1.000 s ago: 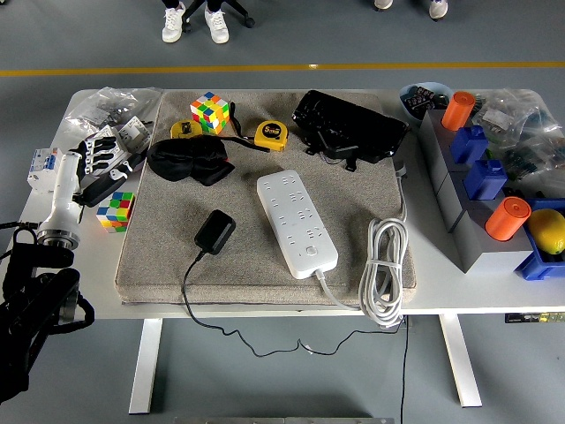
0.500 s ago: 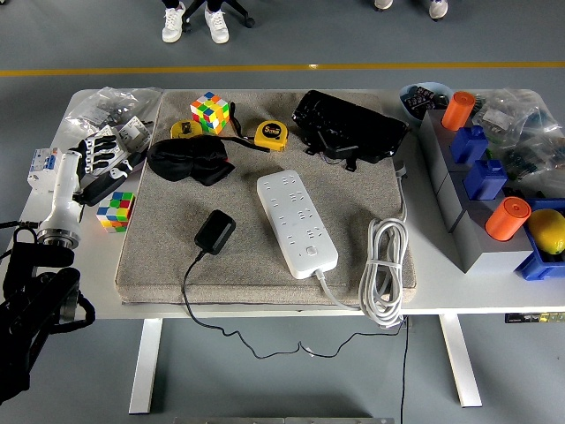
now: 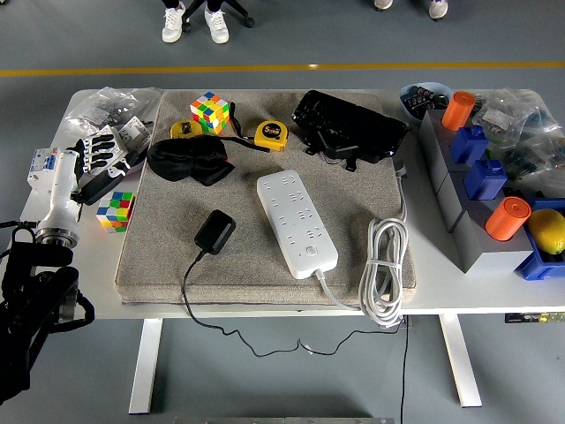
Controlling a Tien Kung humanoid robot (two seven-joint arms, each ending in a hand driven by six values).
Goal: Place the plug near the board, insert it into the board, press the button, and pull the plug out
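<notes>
The black plug point(image 3: 214, 231) lies on the grey mat point(image 3: 168, 256), left of the white power board point(image 3: 297, 221). Its thin black cable runs off the table's front edge. The board lies at a slant mid-mat, its round button point(image 3: 311, 251) near the front end and its white cord coiled point(image 3: 386, 269) to the right. My left hand point(image 3: 101, 152) hovers at the table's left edge, fingers spread and holding nothing, well away from the plug. The right arm is out of sight.
Two colour cubes point(image 3: 210, 111) point(image 3: 116, 211), two yellow tape measures point(image 3: 271, 135), a black eye mask point(image 3: 188, 160) and a black pouch point(image 3: 349, 126) lie around the board. Plastic bags point(image 3: 110, 108) sit at back left. Grey blocks with blue and orange pieces point(image 3: 484, 181) fill the right side.
My left forearm has stayed in place. Nothing on the table has moved.
</notes>
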